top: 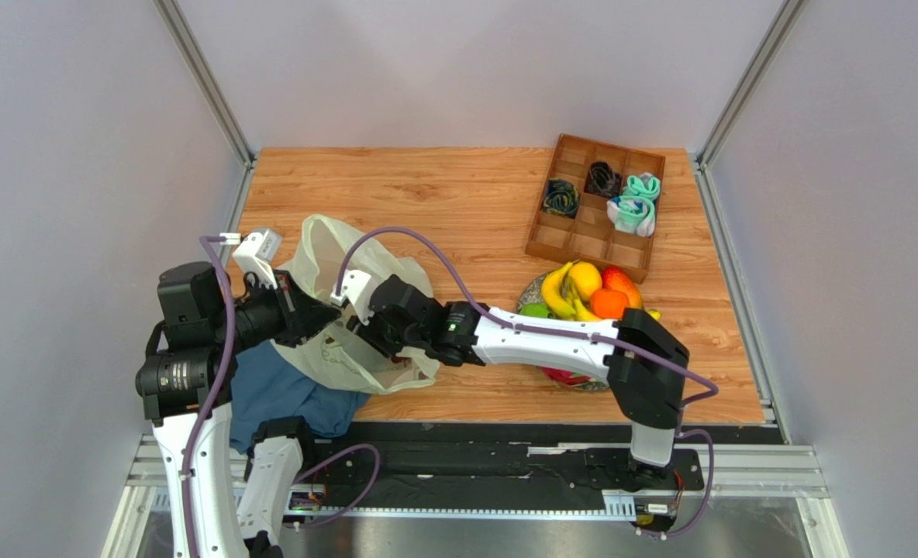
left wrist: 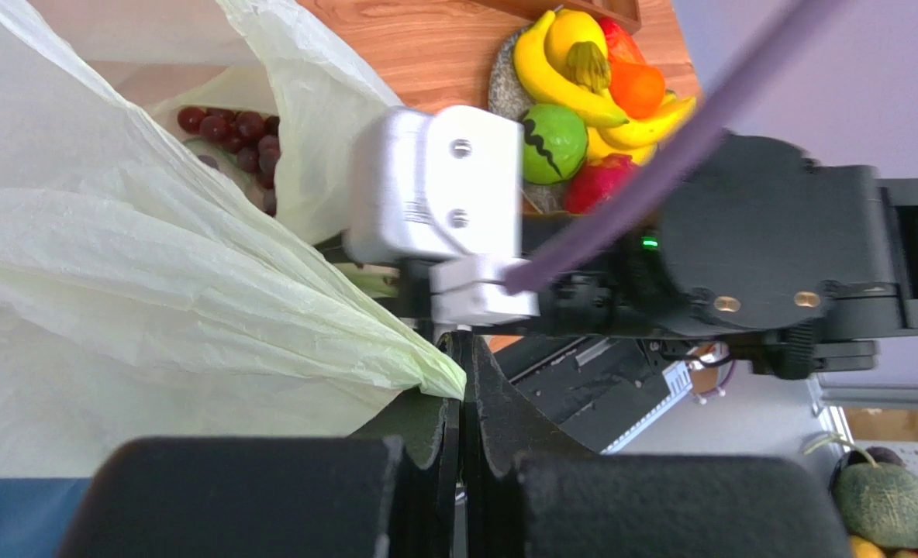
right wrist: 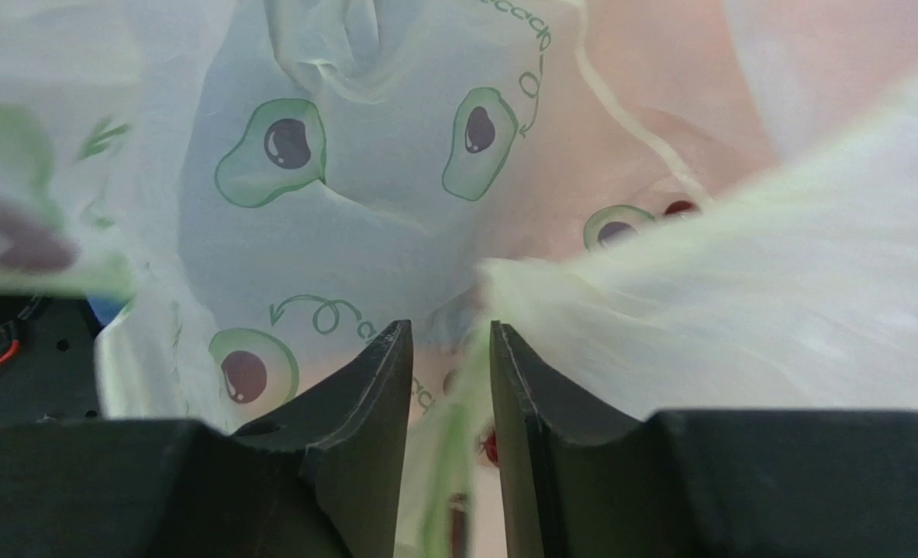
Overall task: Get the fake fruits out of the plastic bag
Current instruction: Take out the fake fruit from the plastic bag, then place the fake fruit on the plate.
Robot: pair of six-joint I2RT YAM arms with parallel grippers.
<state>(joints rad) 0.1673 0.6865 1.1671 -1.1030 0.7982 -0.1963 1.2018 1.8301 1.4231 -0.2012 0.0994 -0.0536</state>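
The pale yellow-green plastic bag [top: 333, 262] lies open at the table's left. My left gripper [top: 310, 320] is shut on the bag's rim [left wrist: 435, 374] and holds it up. Dark purple grapes [left wrist: 237, 130] lie inside the bag. My right gripper [top: 367, 340] reaches into the bag's mouth. Its jaws [right wrist: 446, 331] stand a narrow gap apart, with a fold of bag film [right wrist: 347, 209] running between them. Bananas [top: 559, 291], a lemon [top: 587, 278], an orange, a green apple [top: 534, 310] and a pink dragon fruit [top: 563, 376] are piled on a plate right of the bag.
A brown divided box [top: 569, 238] with rolled socks [top: 635, 209] stands at the back right. A blue cloth [top: 283, 395] lies under the bag at the near left edge. The right arm [top: 545, 337] spans the table over the fruit plate [left wrist: 503, 81].
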